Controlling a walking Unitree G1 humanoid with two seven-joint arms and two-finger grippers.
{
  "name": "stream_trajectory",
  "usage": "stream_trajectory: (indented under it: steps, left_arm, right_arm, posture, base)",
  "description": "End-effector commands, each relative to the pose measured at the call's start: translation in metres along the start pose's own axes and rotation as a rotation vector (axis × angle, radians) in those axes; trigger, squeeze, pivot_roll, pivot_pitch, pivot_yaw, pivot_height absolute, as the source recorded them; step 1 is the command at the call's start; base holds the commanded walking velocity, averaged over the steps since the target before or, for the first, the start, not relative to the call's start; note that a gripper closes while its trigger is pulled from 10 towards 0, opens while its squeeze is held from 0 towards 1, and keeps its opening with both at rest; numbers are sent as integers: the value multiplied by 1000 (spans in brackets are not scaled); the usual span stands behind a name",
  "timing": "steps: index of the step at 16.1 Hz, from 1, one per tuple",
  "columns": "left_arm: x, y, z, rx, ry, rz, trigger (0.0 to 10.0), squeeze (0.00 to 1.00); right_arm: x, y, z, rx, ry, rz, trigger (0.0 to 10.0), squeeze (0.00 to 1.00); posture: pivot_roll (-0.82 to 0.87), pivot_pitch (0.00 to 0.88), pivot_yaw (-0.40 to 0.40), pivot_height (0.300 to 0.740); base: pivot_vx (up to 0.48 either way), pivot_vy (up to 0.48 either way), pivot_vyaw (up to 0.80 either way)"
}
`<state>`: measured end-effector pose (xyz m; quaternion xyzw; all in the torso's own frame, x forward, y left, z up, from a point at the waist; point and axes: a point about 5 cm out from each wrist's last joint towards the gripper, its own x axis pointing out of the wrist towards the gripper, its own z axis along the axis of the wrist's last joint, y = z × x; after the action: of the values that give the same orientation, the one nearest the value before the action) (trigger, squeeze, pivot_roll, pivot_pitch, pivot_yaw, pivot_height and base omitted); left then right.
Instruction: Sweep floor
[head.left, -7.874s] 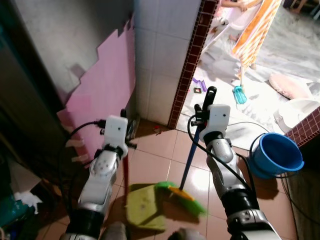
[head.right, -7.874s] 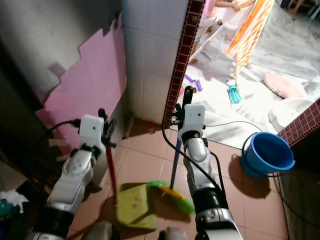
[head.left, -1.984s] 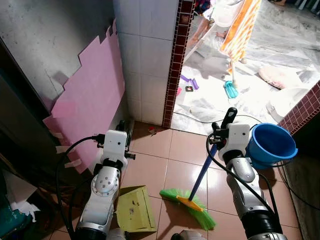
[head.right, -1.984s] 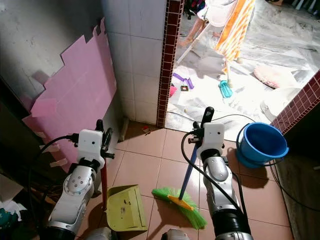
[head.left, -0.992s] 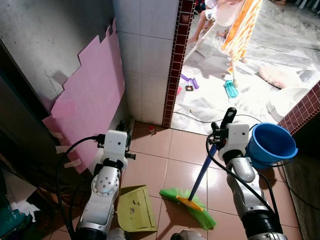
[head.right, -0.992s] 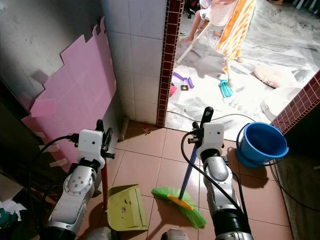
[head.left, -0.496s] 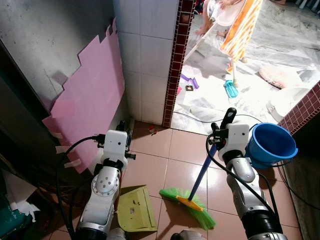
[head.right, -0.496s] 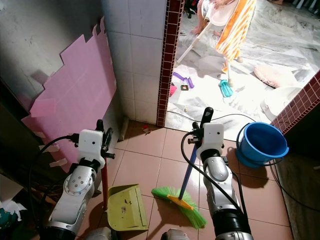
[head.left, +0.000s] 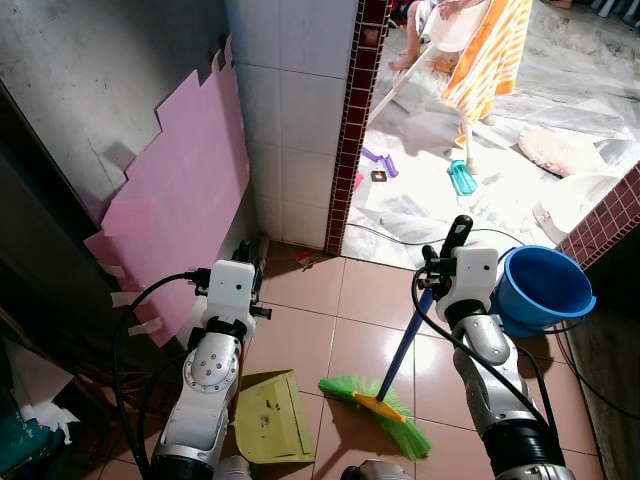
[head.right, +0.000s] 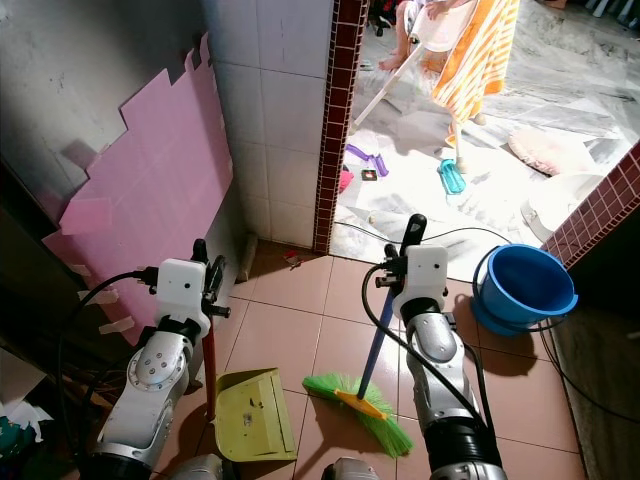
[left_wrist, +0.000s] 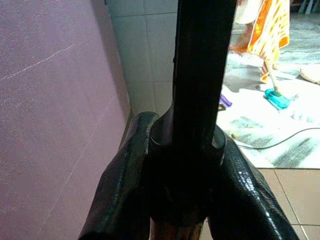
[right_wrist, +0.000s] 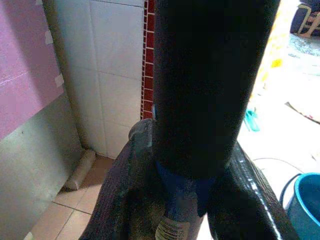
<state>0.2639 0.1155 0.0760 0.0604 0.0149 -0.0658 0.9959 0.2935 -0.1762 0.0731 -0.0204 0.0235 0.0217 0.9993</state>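
Both tools are clamped: right tool (head.right: 398, 262) on the broom (head.right: 361, 392), left tool (head.right: 206, 290) on the dustpan (head.right: 253, 413); bristles should be drawn toward 9 o'clock.

A lived-in home, at the doorway between a dim terracotta-tiled utility area and a bright marble-floored room. A white-tiled wall (head.left: 295, 120) edged with maroon tiles (head.left: 352, 130), a blue plastic bucket (head.left: 540, 290), scattered toys (head.left: 461, 178) and a barefoot person (head.left: 470, 40) beyond the threshold all show domestic use.

No text can be read; the broom handle (right_wrist: 181, 210) label is too blurred.
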Motion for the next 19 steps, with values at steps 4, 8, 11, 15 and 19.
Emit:
stream_trajectory:
  steps: [4,8,11,15,19]
  left_arm:
    - [-1,-6,-7,0,41,-26,10000,0]
    - [-2,-7,-8,1,42,-29,10000,0]
    - [-2,-7,-8,1,43,-30,10000,0]
    - [-1,-9,-8,1,43,-31,10000,0]
    - [-1,-8,-9,2,44,-32,10000,0]
  right_arm:
    - [-1,-5,-5,-40,35,-13,10000,0]
    - [-1,-6,-6,-41,35,-14,10000,0]
    - [-1,-6,-6,-41,35,-14,10000,0]
    - [0,-7,-6,-42,36,-14,10000,0]
    - [1,-6,-6,-43,36,-12,10000,0]
  posture:
    - [-88,25,-62,740]
    - [-88,25,-62,740]
    - [-88,25,-62,740]
    - [-89,20,-64,740]
    - [-90,19,-64,740]
  base:
    - [0,0,0]
    - [0,0,0]
    - [0,0,0]
    - [0,0,0]
    - [0,0,0]
